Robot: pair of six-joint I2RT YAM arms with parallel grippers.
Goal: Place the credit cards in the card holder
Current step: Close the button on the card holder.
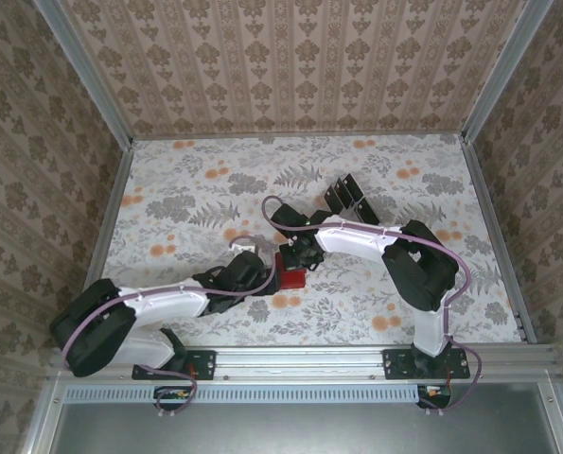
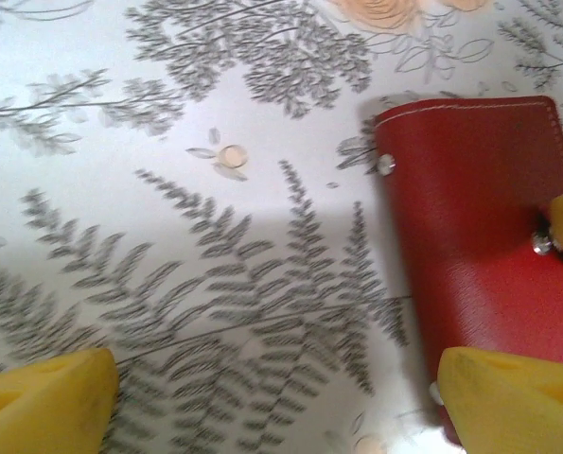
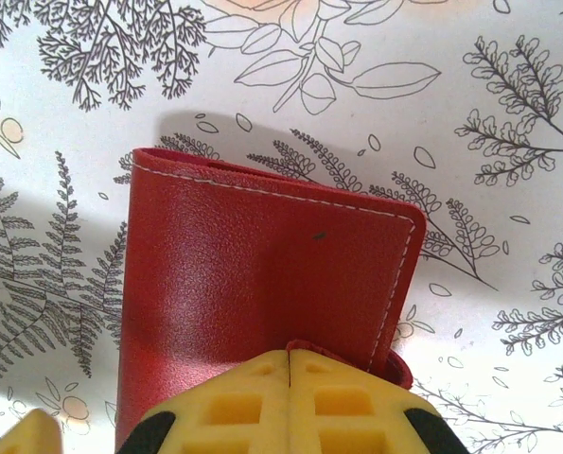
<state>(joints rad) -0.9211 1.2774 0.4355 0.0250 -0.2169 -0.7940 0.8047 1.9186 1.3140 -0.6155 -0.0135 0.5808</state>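
The card holder [image 1: 291, 276], a red wallet, lies folded shut on the flowered table just in front of centre. In the right wrist view, my right gripper [image 3: 290, 378] is shut, its yellow tips together midway along the card holder [image 3: 262, 255] by the clasp tab [image 3: 399, 364]. My left gripper [image 2: 281, 407] stands open over the cloth just left of the card holder [image 2: 470, 218], one finger [image 2: 513, 397] overlapping its near corner. Several black credit cards [image 1: 345, 196] stand upright further back, to the right.
Patterned walls and metal rails [image 1: 111, 218] close in the table on three sides. The right arm [image 1: 418, 265] bends across the right half. Bare flowered cloth [image 1: 186, 189] lies at the back left.
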